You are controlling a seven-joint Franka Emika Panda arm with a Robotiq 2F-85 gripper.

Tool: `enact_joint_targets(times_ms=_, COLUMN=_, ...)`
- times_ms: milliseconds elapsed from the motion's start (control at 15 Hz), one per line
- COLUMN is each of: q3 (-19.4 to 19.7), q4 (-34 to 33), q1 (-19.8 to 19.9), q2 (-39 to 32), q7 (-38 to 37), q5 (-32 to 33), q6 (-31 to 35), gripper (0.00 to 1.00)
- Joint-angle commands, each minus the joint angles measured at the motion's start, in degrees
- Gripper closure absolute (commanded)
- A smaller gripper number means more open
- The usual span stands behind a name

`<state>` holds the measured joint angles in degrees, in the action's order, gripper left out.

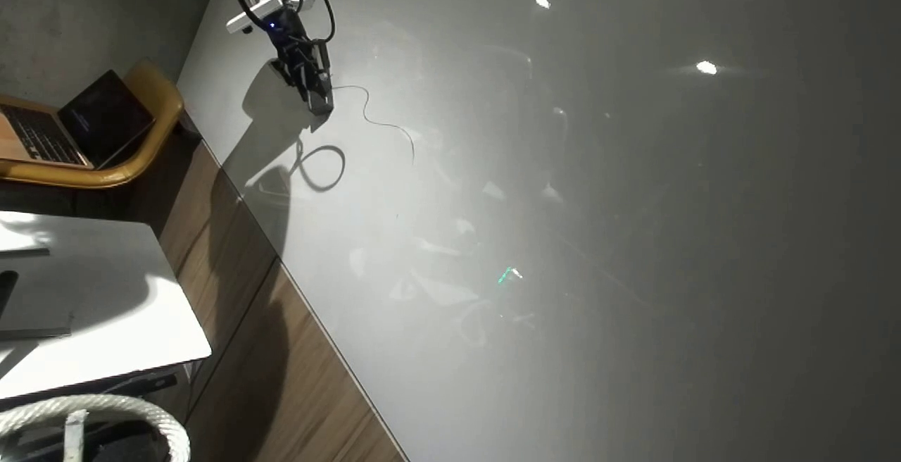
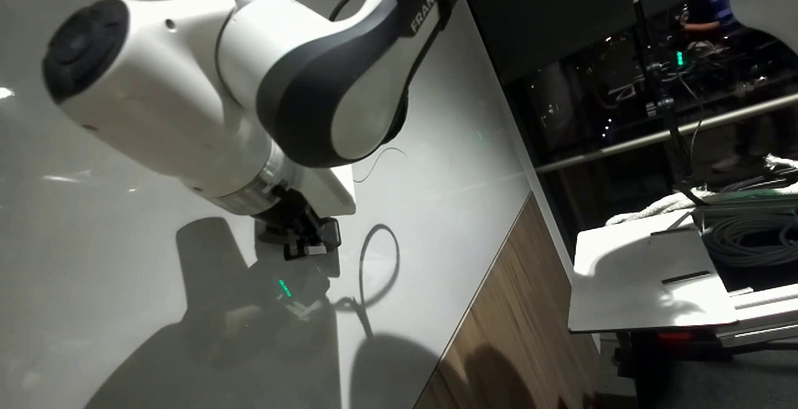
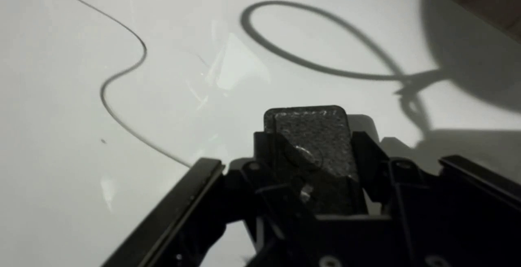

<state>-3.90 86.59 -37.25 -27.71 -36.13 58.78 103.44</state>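
Note:
Clamped between the two black fingers of my gripper [image 3: 311, 153] is a dark speckled block [image 3: 315, 132] with rounded corners. One finger presses on each side of it, and its far end sticks out past the fingertips. In an exterior view the block [image 1: 322, 101] shows at the end of the gripper [image 1: 308, 82], over the glossy pale surface; whether it touches that surface I cannot tell. A thin wavy dark line [image 3: 122, 122] runs from beside the gripper across the surface; cord or drawn mark, I cannot tell. In the other camera's picture the arm partly covers the gripper [image 2: 312, 240].
The glossy table [image 1: 563, 377] carries lamp reflections and the arm's shadows, including a looped cable shadow [image 3: 317, 67]. Beyond its edge lie wooden panelling [image 1: 317, 377], a yellow chair [image 1: 151, 96] bearing a laptop [image 1: 105, 120], and a white side table [image 2: 623, 297] near coiled rope.

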Motion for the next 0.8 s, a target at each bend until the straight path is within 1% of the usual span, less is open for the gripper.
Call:
enact_joint_targets(times_ms=0, q3=-0.6, q4=9.3, q1=5.8, q2=9.6, q7=-7.9, q5=3.1, q6=3.8, gripper=0.72)
enact_joint_targets(times_ms=200, q3=-2.7, q4=10.5, q1=10.3, q2=13.3, q7=-10.1, q5=2.3, q6=4.9, gripper=0.72)
enact_joint_targets(times_ms=333, q3=-3.6, q4=11.6, q1=13.5, q2=15.5, q7=-10.0, q5=1.6, q6=6.2, gripper=0.72)
enact_joint_targets(times_ms=733, q3=-3.5, q4=15.6, q1=20.4, q2=19.6, q7=-9.0, q5=-1.0, q6=10.1, gripper=0.72)
